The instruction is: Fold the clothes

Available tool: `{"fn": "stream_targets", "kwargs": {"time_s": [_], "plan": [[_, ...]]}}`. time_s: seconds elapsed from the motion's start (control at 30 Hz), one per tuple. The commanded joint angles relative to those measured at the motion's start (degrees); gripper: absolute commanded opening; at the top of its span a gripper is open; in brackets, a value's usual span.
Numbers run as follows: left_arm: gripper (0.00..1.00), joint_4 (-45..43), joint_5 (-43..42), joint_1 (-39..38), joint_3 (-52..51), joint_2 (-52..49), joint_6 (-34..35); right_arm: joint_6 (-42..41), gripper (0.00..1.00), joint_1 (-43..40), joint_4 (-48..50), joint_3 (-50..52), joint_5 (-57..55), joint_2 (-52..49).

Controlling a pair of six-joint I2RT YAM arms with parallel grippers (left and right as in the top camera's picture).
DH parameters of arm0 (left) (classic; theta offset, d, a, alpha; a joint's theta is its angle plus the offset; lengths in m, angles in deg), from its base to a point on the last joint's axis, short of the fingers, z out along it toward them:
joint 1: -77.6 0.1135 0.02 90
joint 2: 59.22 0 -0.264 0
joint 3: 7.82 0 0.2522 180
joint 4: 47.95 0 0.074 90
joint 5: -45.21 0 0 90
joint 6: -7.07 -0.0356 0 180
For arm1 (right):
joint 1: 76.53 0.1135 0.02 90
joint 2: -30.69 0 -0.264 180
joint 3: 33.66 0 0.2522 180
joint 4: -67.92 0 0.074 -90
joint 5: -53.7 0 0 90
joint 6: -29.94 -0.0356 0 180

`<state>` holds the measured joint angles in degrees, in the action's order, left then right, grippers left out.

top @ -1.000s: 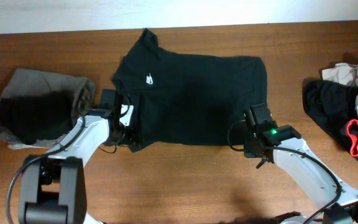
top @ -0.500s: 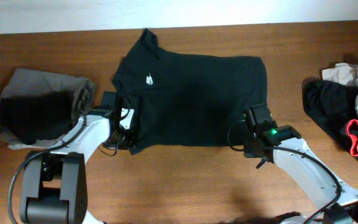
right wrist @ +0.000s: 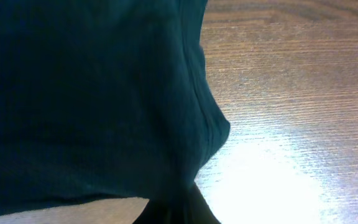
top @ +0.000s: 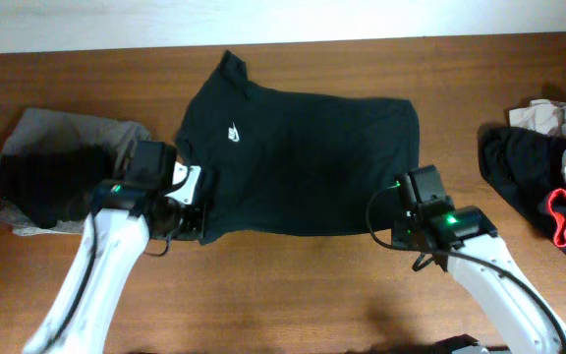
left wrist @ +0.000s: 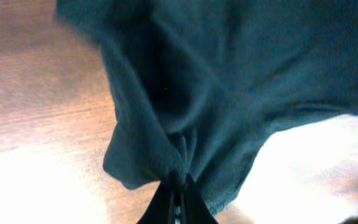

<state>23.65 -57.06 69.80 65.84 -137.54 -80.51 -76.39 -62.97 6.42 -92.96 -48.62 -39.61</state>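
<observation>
Overhead shows the T-shirt (top: 303, 162) and logo (top: 234, 131); wrist views show fingers (left wrist: 162, 210) (right wrist: 199, 208) pinching it.

black T-shirt (top: 303, 157) spread flat, wooden table (top: 303, 295)

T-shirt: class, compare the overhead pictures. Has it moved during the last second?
Yes. The T-shirt has slid slightly toward the robot, leaving more bare table between it and the far edge.

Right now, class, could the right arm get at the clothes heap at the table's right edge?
Probably not yet: the right gripper is shut on the black T-shirt; only bare table lies before the heap.
</observation>
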Motion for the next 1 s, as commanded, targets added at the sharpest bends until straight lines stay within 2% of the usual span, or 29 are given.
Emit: {"fn": "stream_targets", "kwargs": {"time_s": [0.0, 0.2, 0.3, 0.43, 0.57, 0.8, 0.97], "plan": [[0.0, 2.1, -1.5, 0.1, 0.8, 6.4, 0.6, -1.8, 0.05, 0.3, -2.3, -2.5, 1.8, 3.4], [0.0, 7.6, -1.7, 0.1, 1.0, 11.4, 1.0, -3.9, 0.04, 0.3, -8.6, -5.1, 4.9, 7.7], [0.0, 7.5, -1.4, 0.1, 1.1, 12.2, 1.0, -3.9, 0.04, 0.3, -10.0, -6.7, 6.6, 9.7], [0.0, 2.8, 0.7, 0.1, 1.1, 11.5, 0.5, -3.9, 0.04, 0.3, -9.2, -8.1, 6.8, 10.0], [0.0, -3.7, 0.7, 0.1, 1.1, 8.9, -3.0, -3.9, 0.05, 0.3, -6.6, -8.1, 6.8, 8.0], [0.0, -10.7, 0.5, 0.1, 1.1, -0.1, -4.9, -3.9, 0.05, 0.3, -1.9, -8.1, 6.1, -0.3], [0.0, -14.0, 0.7, 0.1, 1.1, -6.1, -4.9, -3.9, 0.05, 0.2, 4.1, -8.1, 0.5, -6.6]]}}
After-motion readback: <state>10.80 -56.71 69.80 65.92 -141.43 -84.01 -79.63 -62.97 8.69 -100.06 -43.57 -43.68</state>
